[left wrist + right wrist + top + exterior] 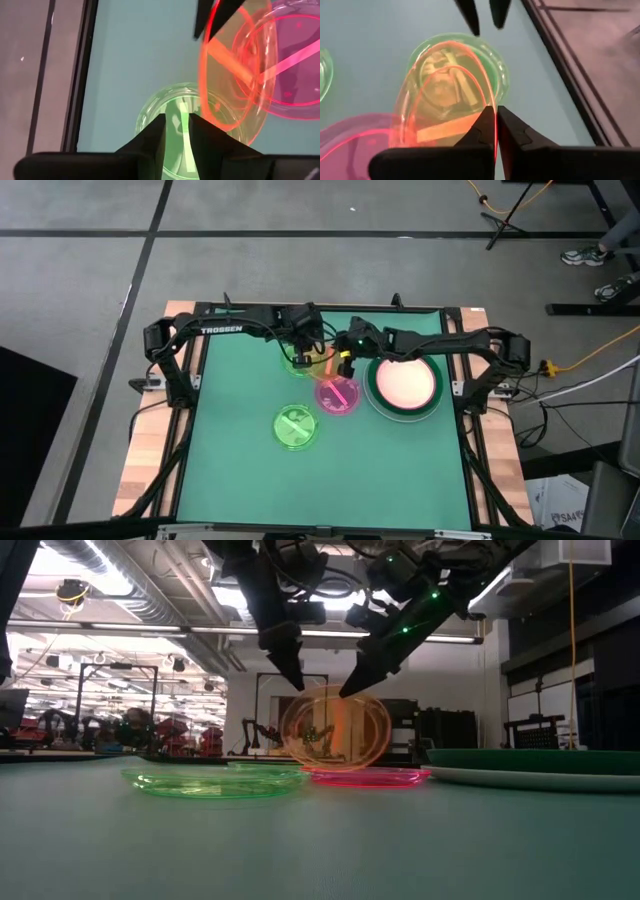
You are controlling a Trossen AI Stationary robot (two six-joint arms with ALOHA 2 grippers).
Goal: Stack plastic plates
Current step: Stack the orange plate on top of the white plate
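A translucent orange plate (322, 365) (335, 730) stands steeply tilted at the far middle of the green mat. Its lower rim is down by a lime green plate (297, 366) (165, 107) and a small pink plate (338, 396) (370, 776). My right gripper (345, 363) (496, 120) is shut on the orange plate's raised rim. My left gripper (300, 352) (177, 125) hangs well above the lime plate, beside the orange plate's other raised edge. Its fingers are a narrow gap apart and hold nothing. A second lime plate (297, 427) lies flat nearer the front. My right gripper pinches the orange plate's raised rim (495, 112) between its two fingers. It comes slanting down from the table's right side (352, 688). The plate stands tilted, nearly on edge. Its opposite rim (335, 769) is low, at the level of the pink and lime plates.
A stack of larger plates stands to the right, with a dark green rim (405, 416) (530, 765) and a pink plate (405, 383) on top. The mat's near half is open apart from the front lime plate (215, 780). A black frame runs round the table edges.
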